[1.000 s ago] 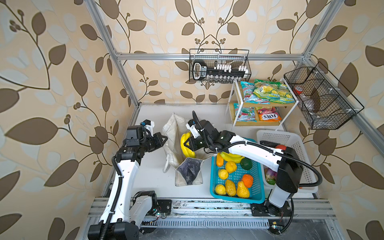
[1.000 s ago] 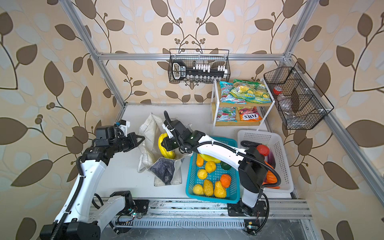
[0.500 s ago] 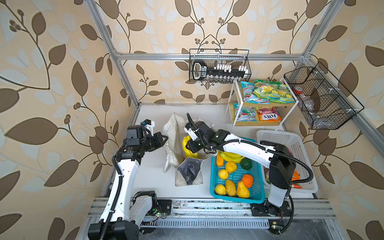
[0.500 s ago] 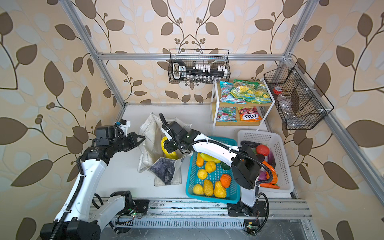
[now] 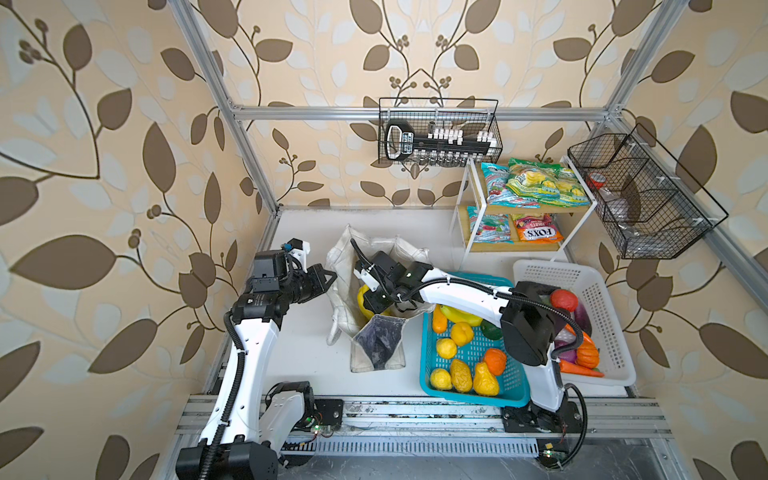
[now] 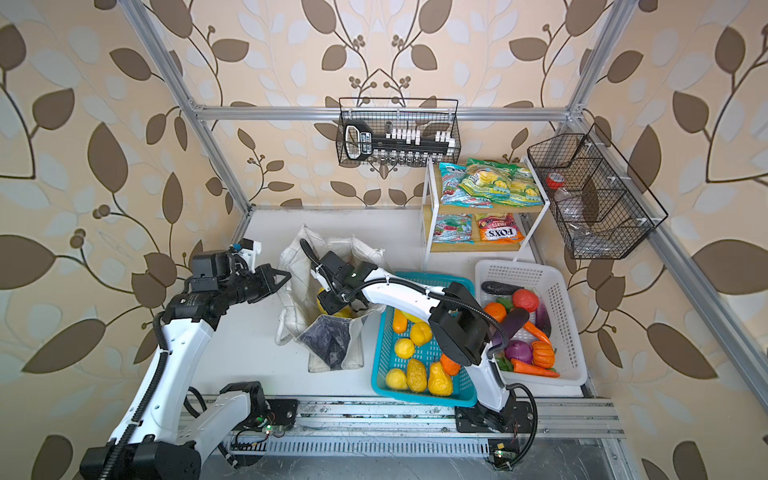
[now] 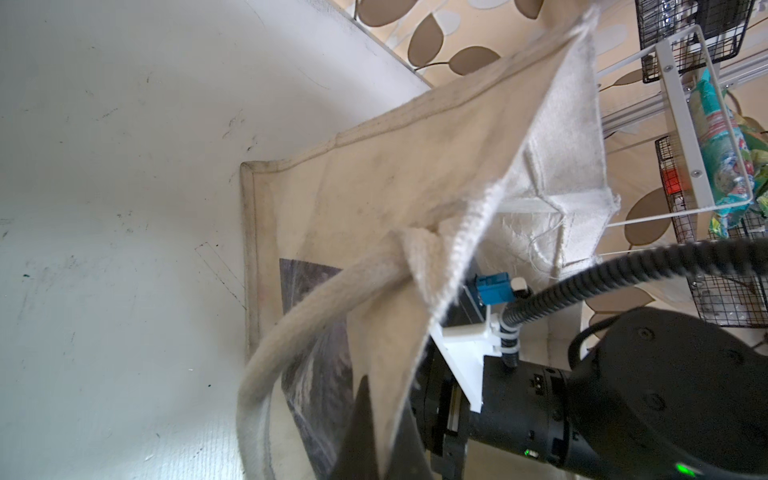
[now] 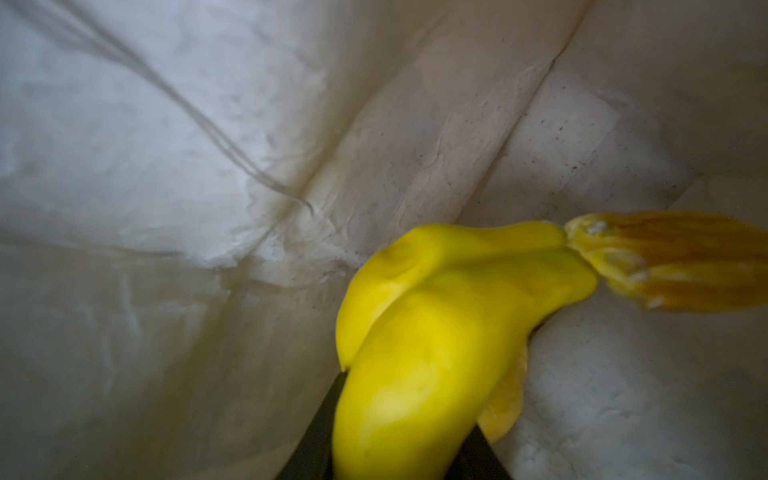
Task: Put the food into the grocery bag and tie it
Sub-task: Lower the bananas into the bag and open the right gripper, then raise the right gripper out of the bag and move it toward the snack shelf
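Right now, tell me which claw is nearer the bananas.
Right. The right claw grips the bananas inside the bag; the left claw pinches the bag's rim from outside, apart from the bananas.

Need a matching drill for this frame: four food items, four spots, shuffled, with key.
Items:
1. banana bunch
2. snack packets
3. carrot
4. pear

Spots:
A. teal basket
B. inside the cloth bag
C. white basket
D. shelf rack

Pairs: 1-B, 2-D, 3-C, 4-A
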Robot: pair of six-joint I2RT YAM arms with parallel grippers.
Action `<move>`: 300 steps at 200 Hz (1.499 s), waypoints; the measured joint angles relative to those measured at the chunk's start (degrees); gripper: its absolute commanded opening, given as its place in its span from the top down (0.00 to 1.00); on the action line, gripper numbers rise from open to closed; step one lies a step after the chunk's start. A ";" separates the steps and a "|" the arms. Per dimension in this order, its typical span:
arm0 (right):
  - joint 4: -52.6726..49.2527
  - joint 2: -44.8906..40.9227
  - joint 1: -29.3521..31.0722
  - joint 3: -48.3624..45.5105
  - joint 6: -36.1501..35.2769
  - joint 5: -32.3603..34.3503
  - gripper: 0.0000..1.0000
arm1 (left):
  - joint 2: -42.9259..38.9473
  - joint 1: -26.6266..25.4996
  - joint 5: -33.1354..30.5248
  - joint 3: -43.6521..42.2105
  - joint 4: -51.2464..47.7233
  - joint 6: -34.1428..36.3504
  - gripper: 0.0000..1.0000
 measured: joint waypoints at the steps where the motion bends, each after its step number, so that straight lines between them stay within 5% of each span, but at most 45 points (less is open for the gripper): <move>1: 0.00 0.04 0.00 0.00 0.04 0.00 0.68 | 0.00 0.00 0.00 0.00 0.00 -0.02 1.00; 105: 2.51 6.19 -1.36 0.55 2.23 0.42 0.58 | -0.61 0.00 0.09 -0.15 -0.02 -0.02 1.00; 169: 3.26 6.27 -1.36 0.55 3.93 0.70 0.37 | -0.76 0.00 0.07 -0.15 0.02 -0.04 1.00; 188: 3.98 6.01 -1.40 -0.02 4.11 1.77 0.19 | -0.66 0.00 0.07 -0.15 0.00 -0.04 1.00; 208: 4.22 4.37 -1.49 -2.25 4.42 2.93 0.06 | -0.68 0.00 -0.02 -0.15 0.00 -0.04 1.00; 300: 8.48 -18.03 -1.20 -11.43 4.28 13.62 0.00 | -0.70 0.00 -1.33 -0.15 -0.15 -0.02 1.00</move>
